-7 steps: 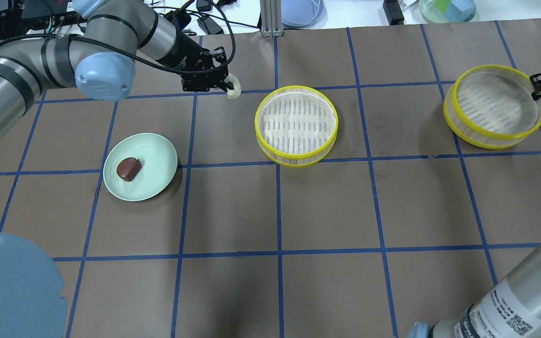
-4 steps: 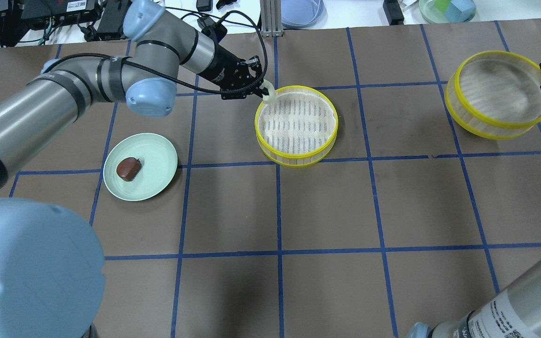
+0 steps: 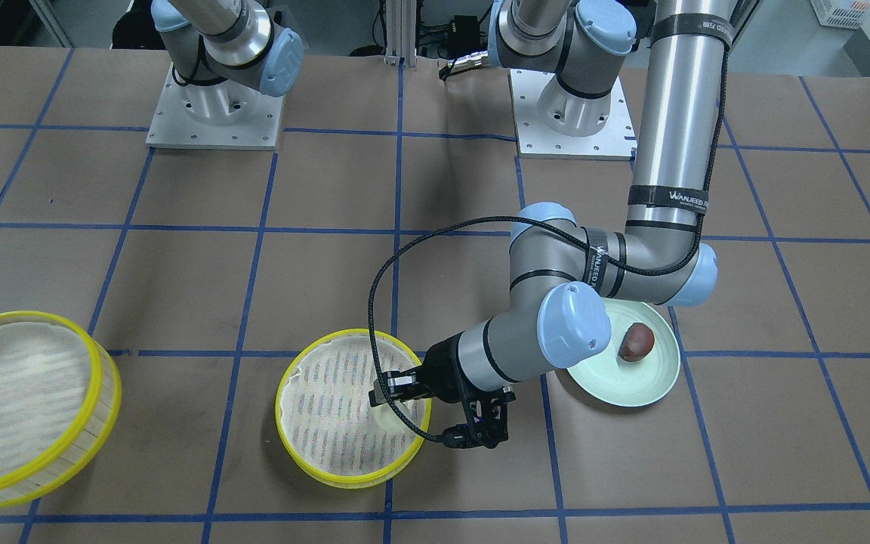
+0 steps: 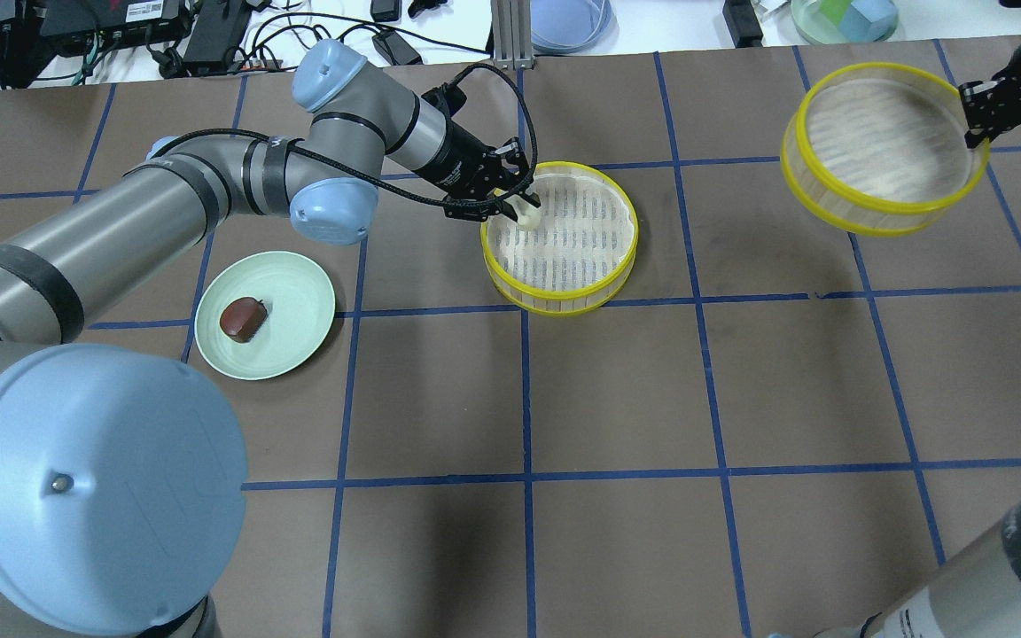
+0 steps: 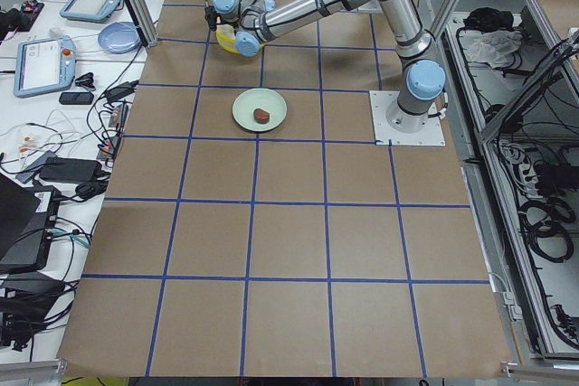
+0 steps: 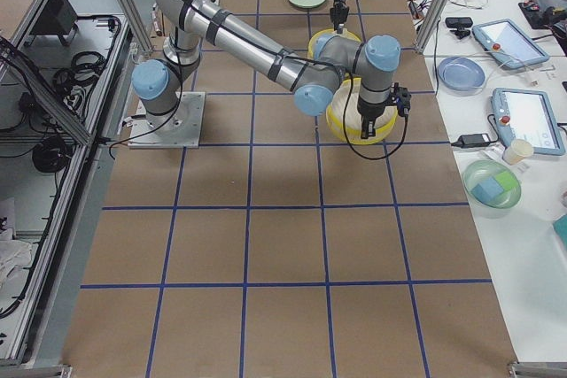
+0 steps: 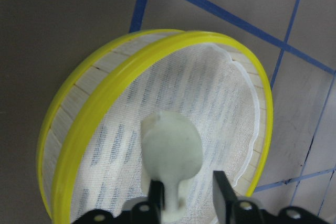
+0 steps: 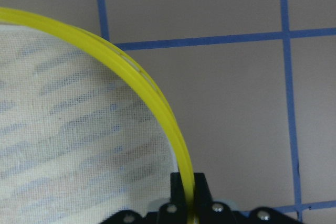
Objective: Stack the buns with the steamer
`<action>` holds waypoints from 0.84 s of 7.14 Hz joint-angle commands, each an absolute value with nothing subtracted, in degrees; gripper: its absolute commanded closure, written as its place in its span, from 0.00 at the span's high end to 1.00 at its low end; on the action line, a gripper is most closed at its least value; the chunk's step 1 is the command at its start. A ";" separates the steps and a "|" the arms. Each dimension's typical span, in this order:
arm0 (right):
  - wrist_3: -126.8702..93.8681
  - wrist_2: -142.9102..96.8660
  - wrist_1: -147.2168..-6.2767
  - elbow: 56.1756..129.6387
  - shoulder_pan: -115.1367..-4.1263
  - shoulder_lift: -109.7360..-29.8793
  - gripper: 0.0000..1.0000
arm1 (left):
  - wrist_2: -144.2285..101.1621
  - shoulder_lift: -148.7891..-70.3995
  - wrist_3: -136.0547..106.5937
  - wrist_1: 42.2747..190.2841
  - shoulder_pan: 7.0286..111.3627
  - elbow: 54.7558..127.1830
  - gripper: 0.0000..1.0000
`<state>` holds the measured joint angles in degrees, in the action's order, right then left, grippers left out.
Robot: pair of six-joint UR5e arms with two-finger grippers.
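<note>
My left gripper (image 4: 515, 202) is above the middle steamer tray (image 4: 564, 168) at its left back edge. The cream-white bun (image 4: 526, 212) is between its jaws. In the left wrist view the bun (image 7: 170, 150) lies against one finger (image 7: 156, 195), with a gap to the other, over the tray's striped floor (image 7: 220, 108). My right gripper (image 4: 971, 111) is shut on the yellow rim (image 8: 157, 98) of the second steamer tray (image 4: 883, 146), held above the table at the back right. The dark brown bun (image 4: 242, 318) lies on the green plate (image 4: 302, 297).
Cables, a blue dish (image 4: 568, 18) and a bowl of blocks (image 4: 843, 18) lie past the table's back edge. A metal post (image 4: 510, 35) stands there. My left arm's elbow (image 4: 94, 487) fills the near left corner. The front-facing view shows the plate (image 3: 631, 389) beside the left forearm.
My left gripper has moved right and down with the white bun, from outside the middle tray to above it. My right gripper has lifted the second tray and carried it left and back.
</note>
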<state>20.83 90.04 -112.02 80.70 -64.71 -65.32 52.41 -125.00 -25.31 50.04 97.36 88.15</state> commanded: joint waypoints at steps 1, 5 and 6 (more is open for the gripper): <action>13.22 89.74 -111.45 82.43 -69.94 -67.93 0.00 | 52.38 -124.63 -27.59 49.57 97.56 88.15 1.00; 1.96 90.70 -111.36 84.73 -76.89 -71.19 0.00 | 53.51 -122.62 -32.71 49.05 98.36 87.28 0.99; 0.45 90.79 -111.36 84.73 -78.73 -71.10 0.00 | 57.61 -120.69 -31.74 49.83 96.26 87.28 0.98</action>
